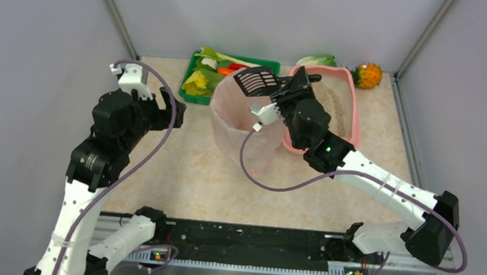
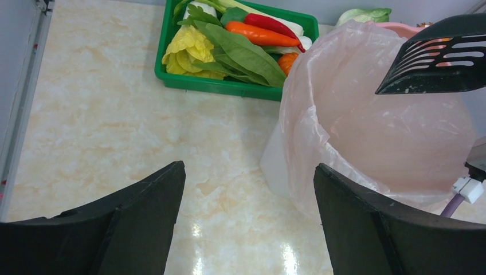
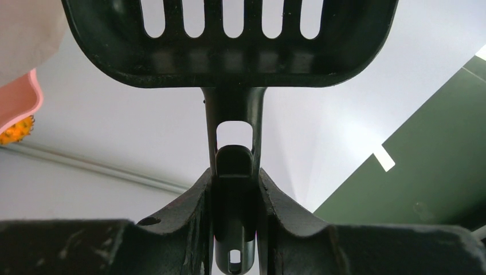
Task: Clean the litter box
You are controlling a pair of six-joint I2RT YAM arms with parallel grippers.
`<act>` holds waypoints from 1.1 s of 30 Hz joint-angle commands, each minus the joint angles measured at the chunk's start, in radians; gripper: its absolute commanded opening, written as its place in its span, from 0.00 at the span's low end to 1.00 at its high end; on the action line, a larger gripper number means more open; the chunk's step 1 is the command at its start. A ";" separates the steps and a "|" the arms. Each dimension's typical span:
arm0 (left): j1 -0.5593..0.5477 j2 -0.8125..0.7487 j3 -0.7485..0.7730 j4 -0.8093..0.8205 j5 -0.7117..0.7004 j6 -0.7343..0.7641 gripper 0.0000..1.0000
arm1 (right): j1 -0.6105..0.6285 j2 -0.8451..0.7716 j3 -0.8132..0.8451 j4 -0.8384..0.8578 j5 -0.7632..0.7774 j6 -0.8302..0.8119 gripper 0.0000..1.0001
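The right gripper (image 1: pixel 293 87) is clamped on the black slotted scoop's (image 1: pixel 257 81) handle above the bag-lined bin (image 1: pixel 232 126). The pink litter box (image 1: pixel 355 111) lies just right of it, below. The left gripper (image 2: pixel 249 166) gapes wide, empty.

You see a pink litter box (image 1: pixel 356 114), beige litter (image 1: pixel 337 102), a black slotted scoop (image 1: pixel 257 81), a translucent pink bin (image 1: pixel 229 119), a green tray (image 1: pixel 270 64) and a cream marbled table (image 1: pixel 178 165).

Plain pale grey walls (image 1: pixel 271 13) enclose a glossy beige marble-patterned tabletop (image 1: pixel 185 166), with slanting metal posts (image 1: pixel 114 10) at both back corners.
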 commanded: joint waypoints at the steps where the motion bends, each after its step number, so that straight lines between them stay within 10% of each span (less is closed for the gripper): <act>1: -0.003 -0.018 -0.006 0.034 -0.016 0.016 0.88 | 0.009 0.022 0.067 0.013 -0.023 -0.024 0.00; 14: -0.002 -0.007 0.000 0.037 -0.014 0.019 0.88 | 0.016 -0.014 0.041 0.107 -0.028 0.063 0.00; 19: -0.002 -0.002 0.004 0.037 -0.007 0.013 0.88 | -0.010 0.009 0.285 -0.368 -0.044 0.503 0.00; 33: -0.003 0.013 0.011 0.039 0.029 -0.013 0.88 | -0.148 0.049 0.539 -0.918 -0.257 1.206 0.00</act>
